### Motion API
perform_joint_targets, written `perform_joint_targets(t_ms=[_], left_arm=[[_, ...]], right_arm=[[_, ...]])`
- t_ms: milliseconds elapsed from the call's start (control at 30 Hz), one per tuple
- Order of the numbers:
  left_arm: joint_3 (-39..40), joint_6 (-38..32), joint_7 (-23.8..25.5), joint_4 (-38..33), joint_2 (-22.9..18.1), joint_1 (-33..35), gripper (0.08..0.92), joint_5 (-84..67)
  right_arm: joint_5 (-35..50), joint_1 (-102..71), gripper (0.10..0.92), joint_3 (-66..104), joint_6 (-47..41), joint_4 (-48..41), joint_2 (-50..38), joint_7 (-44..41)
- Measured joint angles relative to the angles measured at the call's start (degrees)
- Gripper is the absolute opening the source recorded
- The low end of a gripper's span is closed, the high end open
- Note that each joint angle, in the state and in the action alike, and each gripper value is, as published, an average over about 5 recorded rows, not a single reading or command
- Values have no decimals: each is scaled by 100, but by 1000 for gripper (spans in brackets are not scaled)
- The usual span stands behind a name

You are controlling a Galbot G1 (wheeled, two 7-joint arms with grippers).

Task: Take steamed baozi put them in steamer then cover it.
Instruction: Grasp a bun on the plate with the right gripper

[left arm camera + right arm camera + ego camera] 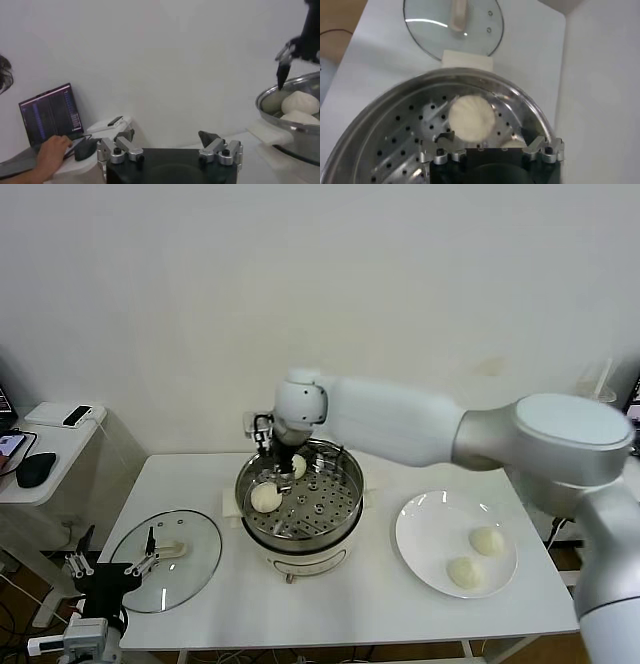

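Cover [165,559] lies flat, handle [171,551] pointing toward steamer [300,502].

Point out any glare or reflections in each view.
Head view: the glass lid mirrors the left gripper above it, and the steamer rim shines. Right wrist view: a bright streak crosses the lid, and the steamer wall reflects a bun. Left wrist view: the steamer rim gleams faintly.
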Motion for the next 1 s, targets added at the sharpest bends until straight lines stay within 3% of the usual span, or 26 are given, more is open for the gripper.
perform_joint_targets(t_ms=[600, 1000], left_arm=[[128, 27, 10, -122, 23, 138, 823, 97], [139, 22, 12, -103, 25, 189, 823, 178]], right_arm=[[-1370, 80, 823, -144, 997, 1802, -3275, -951], [-2283, -1256, 823, 488, 1389, 2255, -4505, -1037]])
